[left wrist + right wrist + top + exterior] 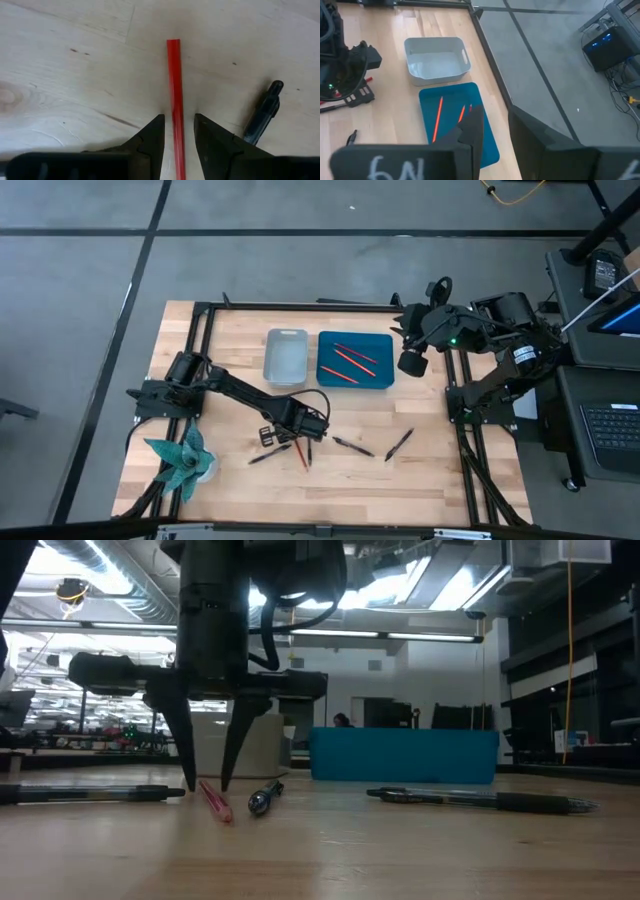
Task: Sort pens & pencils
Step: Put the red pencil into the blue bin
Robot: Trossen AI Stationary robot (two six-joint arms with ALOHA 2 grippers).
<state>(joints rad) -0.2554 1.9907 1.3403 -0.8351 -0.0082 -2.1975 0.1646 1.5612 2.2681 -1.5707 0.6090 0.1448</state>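
Observation:
A red pencil point(174, 90) lies flat on the wooden table point(220, 480), with my left gripper point(178, 120) pointing straight down over it. The gripper is open; one finger stands on each side of the pencil, tips close to the table point(207, 785), touching nothing that I can see. A black pen point(262, 112) lies just beside it. More black pens lie to the left point(270, 455) and right point(352, 446) point(398, 444). My right gripper point(495, 125) hangs open and empty, high above the blue tray point(378, 342), which holds red pencils point(345, 360).
A white bin point(286, 357) stands left of the blue tray at the table's far side. A teal paper-like ornament point(182, 460) sits at the near left corner. A black frame point(300, 304) runs around the table. Bare wood lies along the near edge.

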